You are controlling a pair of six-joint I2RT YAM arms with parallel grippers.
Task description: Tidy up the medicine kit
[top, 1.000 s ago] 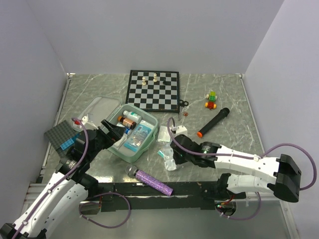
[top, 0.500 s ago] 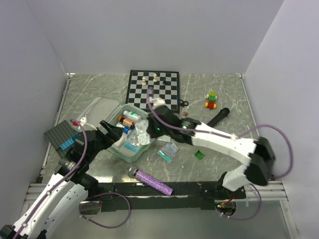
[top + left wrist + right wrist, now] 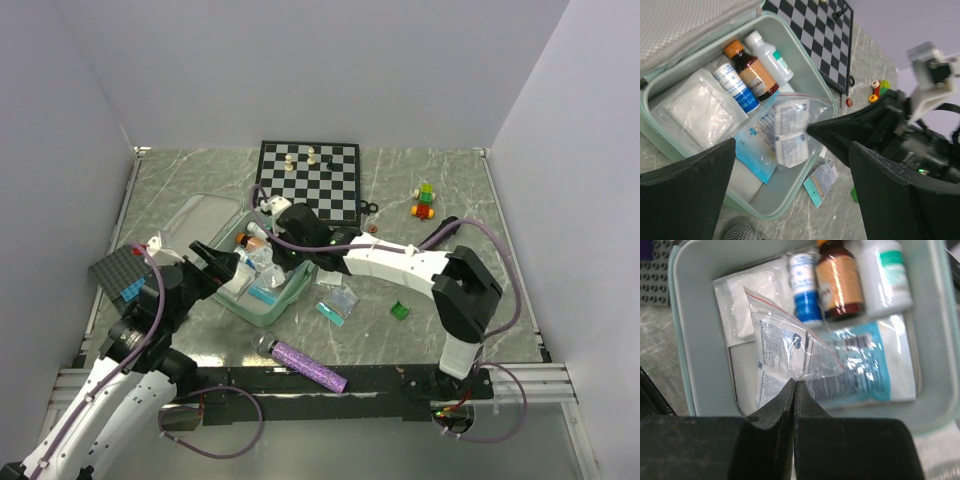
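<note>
right gripper [image 3: 794, 386] pinched tight on corner of clear zip bag [image 3: 785, 357] of sachets, hanging over open medicine kit [image 3: 695, 315]; left gripper [image 3: 792, 150] spread wide, empty, beside kit

Mint-green rounded-square soft zip medicine kit [image 3: 296, 283] [image 3: 812, 70] [image 3: 695, 340], open when I checked.

I saw it on the left half of the grey marbled table [image 3: 450, 290], near the black-and-white chessboard [image 3: 307, 180], its hinged lid [image 3: 200, 215] folded back to the far left, grey lining up. Inside lay a brown orange-capped bottle [image 3: 752, 70], a white bottle [image 3: 771, 55] and a small blue-and-white bottle [image 3: 735, 87] side by side, with white gauze packs [image 3: 700, 107] and a light-blue packet [image 3: 757, 150].
</note>
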